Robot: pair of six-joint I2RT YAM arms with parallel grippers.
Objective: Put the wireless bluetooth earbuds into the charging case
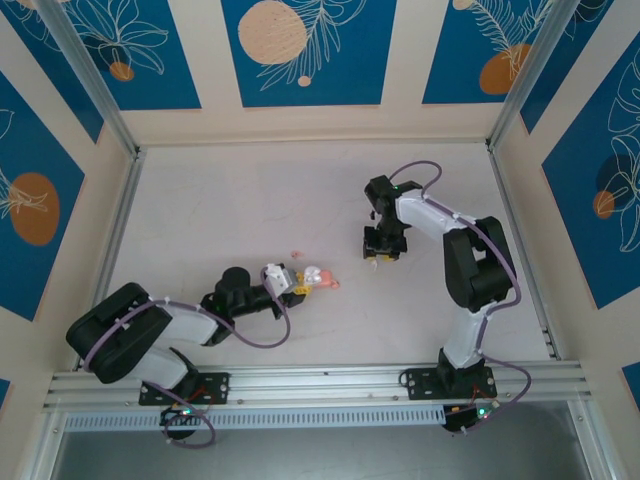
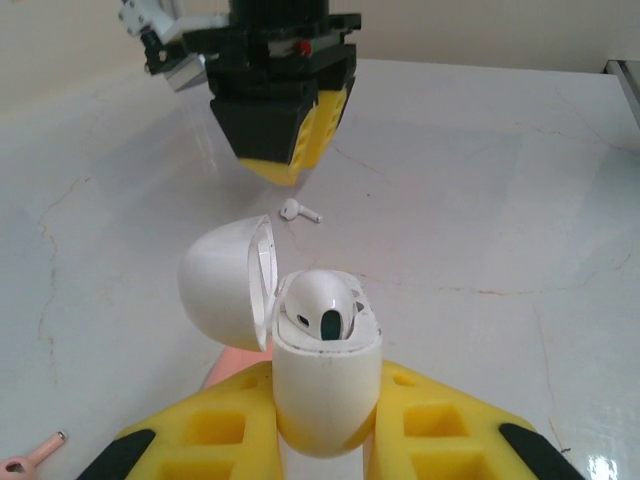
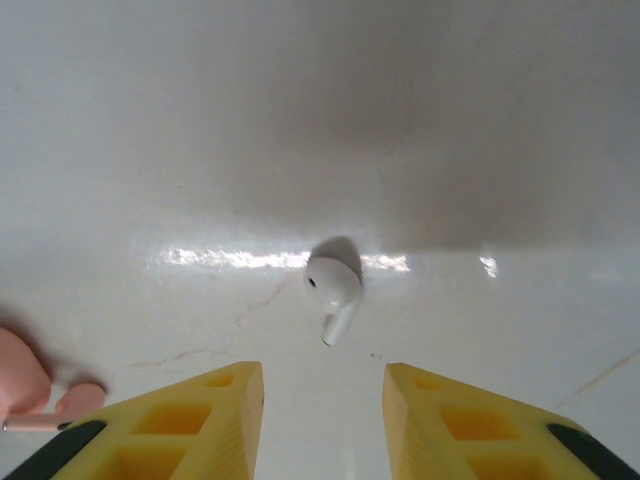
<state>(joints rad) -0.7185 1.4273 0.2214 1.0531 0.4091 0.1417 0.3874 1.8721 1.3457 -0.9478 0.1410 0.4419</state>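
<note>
- Charging case, white and rounded, upright, clamped low on its body between the yellow fingers of the left gripper, jaws closed tight on it.
- Lid swung open to the left, hanging from the hinge beside the body, pale hollow turned toward the case.
- Seated earbud, white, nested in the open top of the case, a dark oval patch facing the left wrist camera.
- Loose earbud, also white, flat on the table beyond the case, between it and the right gripper, touching neither.
- Seen from the right wrist: same loose earbud just ahead of the gap between the two yellow fingers, round end away, short stem pointing back toward them.
- Right gripper low over the table, fingers spread apart, nothing between them.
- From above: left gripper near the middle of the table, its arm lying low and reaching rightward, white case at its tip.
- Right gripper pointing down at the table, to the right of the case and near it.
- Small pink piece with a thin stem on the table at the bottom left corner of the left wrist view, apart from the case; too blurred to say more.
</note>
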